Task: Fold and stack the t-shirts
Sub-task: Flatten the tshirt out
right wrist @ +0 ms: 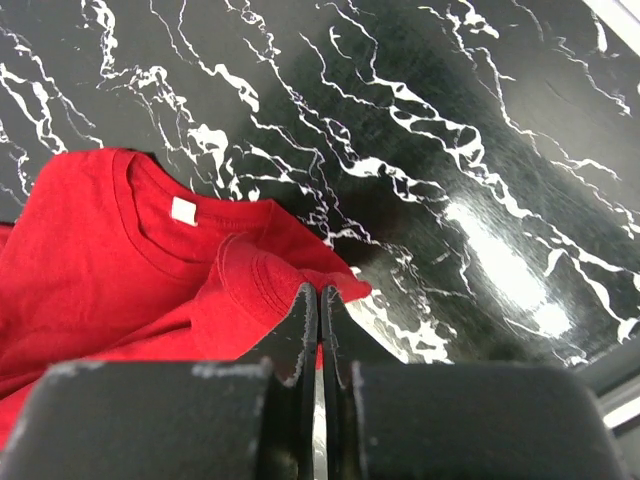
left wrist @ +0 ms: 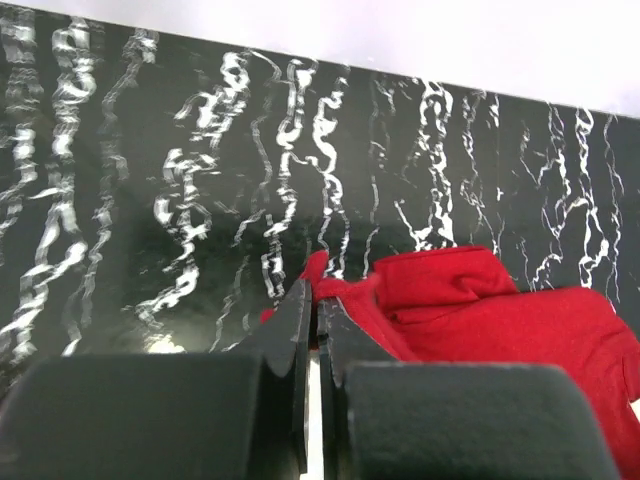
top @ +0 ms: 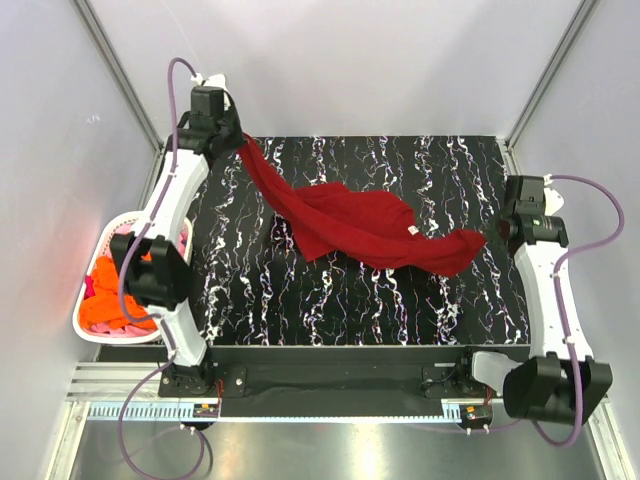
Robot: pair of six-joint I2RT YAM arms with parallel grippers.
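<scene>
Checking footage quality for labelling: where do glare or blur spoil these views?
Right wrist: bright glare patch on the black white-veined table; the dark red cloth t-shirt looks sharp. Left wrist: table veins smeared, left gripper soft-edged. Top external: even light, crisp.

My top cam sits high above the near edge, looking down and forward: the whole worktop in frame, wide and far. Left wrist cam rides low, right behind the left pincer, facing along the worktop to the far wall. Right wrist cam is just as close behind the right pincer, tilted down more. All three share the red t-shirt; its white collar label shows only in top and right wrist.
</scene>
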